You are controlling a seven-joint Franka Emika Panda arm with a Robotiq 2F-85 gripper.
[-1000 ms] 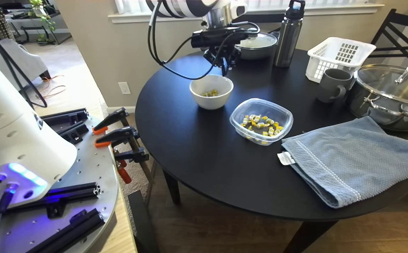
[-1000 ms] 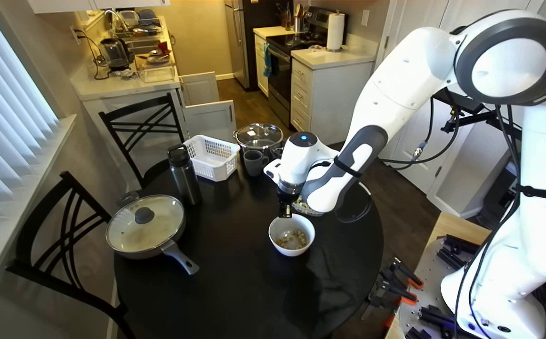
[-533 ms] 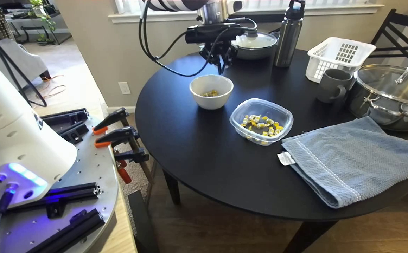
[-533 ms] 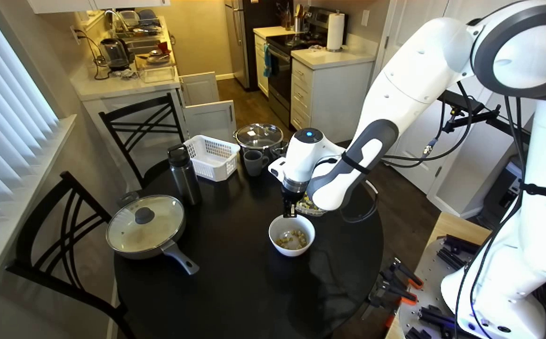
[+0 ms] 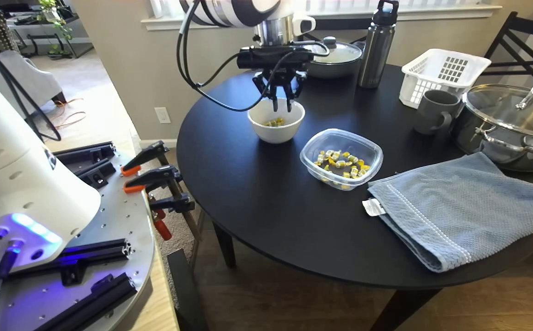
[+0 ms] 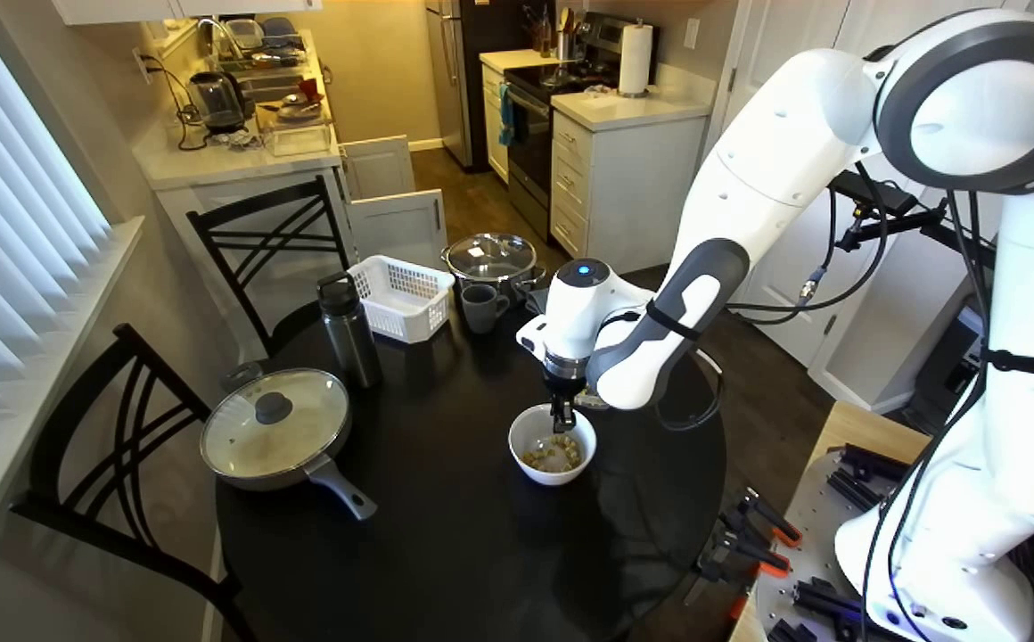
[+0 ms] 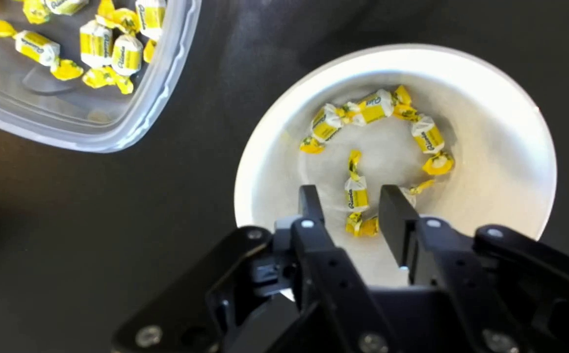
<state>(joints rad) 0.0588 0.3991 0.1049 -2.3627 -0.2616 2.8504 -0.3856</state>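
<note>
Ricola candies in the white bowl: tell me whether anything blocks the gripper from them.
Nothing visible does. In the wrist view the gripper hangs, jaws apart, over the white bowl, whose top is uncovered; the Ricola candies lie inside, one seen through the gap between the jaws. The bowl's wall only rings them.

the candies (image 7: 356, 193) are yellow and white.

In the wrist view, the gripper (image 7: 349, 196) is hanging over the white bowl (image 7: 500, 142) with its jaws standing apart, and one wrapped candy (image 7: 356, 193) is showing through the gap. Other yellow-and-white candies (image 7: 374, 108) are lying inside this bowl. At upper left, a clear container (image 7: 132, 127) is holding more candies (image 7: 95, 44).
</note>
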